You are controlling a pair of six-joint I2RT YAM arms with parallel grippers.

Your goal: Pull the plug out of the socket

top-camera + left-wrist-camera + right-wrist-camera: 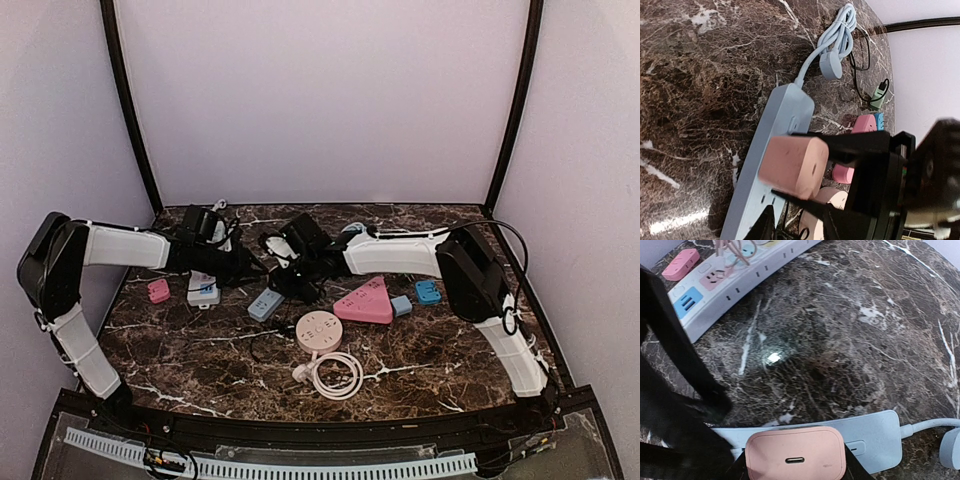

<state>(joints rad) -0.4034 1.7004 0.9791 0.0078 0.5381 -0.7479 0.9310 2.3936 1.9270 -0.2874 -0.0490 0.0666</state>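
A pink charger plug (790,165) stands on the face of a light-blue power strip (775,115). My right gripper (795,460) is shut on the plug (795,455), one finger on each side, with its USB-C port facing the right wrist camera. I cannot see the prongs, so I cannot tell whether they are still in the socket. My left gripper (766,222) is partly open, and its tip hangs above the strip beside the plug. It shows as a black mass in the right wrist view (715,402). From above, both grippers (238,266) (292,272) meet over the strip (265,303).
A white strip with coloured sockets (205,288) and a small pink block (158,290) lie to the left. A pink triangular socket (366,302), blue adapters (428,291) and a round peach socket (318,329) with a white cable (335,375) lie to the right and front. The blue strip's coiled cable (840,30) lies behind it.
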